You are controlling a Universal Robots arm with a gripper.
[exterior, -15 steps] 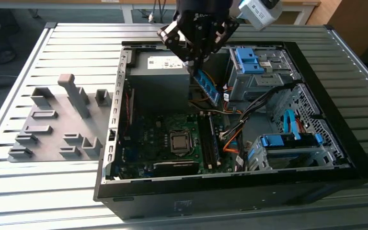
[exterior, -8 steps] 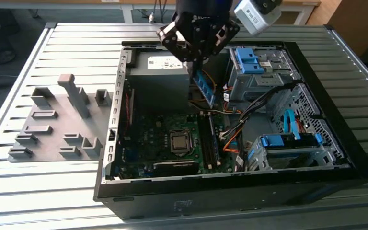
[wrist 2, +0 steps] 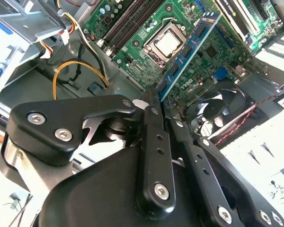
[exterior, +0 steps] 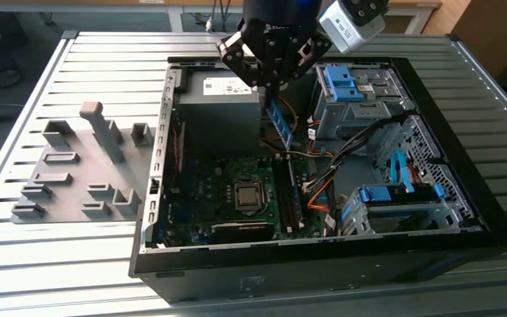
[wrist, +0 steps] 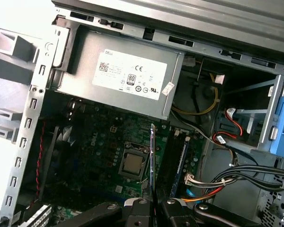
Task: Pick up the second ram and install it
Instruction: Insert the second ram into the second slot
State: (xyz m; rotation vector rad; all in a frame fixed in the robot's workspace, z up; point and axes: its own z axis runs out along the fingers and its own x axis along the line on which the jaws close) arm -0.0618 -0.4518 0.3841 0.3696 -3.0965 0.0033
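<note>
Now the end effector (exterior: 273, 89) pinches the second ram (exterior: 278, 123) edge-on above the motherboard (exterior: 236, 191), needing alignment with an empty slot.

Open room above motherboard (exterior: 236, 191); power supply (exterior: 222, 109), cables (exterior: 324, 181), drive cage (exterior: 403, 208) hem it.

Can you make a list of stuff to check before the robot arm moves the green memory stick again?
1. Gripper shut on the second ram: ok.
2. Ram above the open computer case, not in a slot: ok.
3. Ram lined up with the slots beside the processor: cannot tell.
4. Orange and yellow cables apart from the ram: ok.
5. Slot latches open: cannot tell.
</note>
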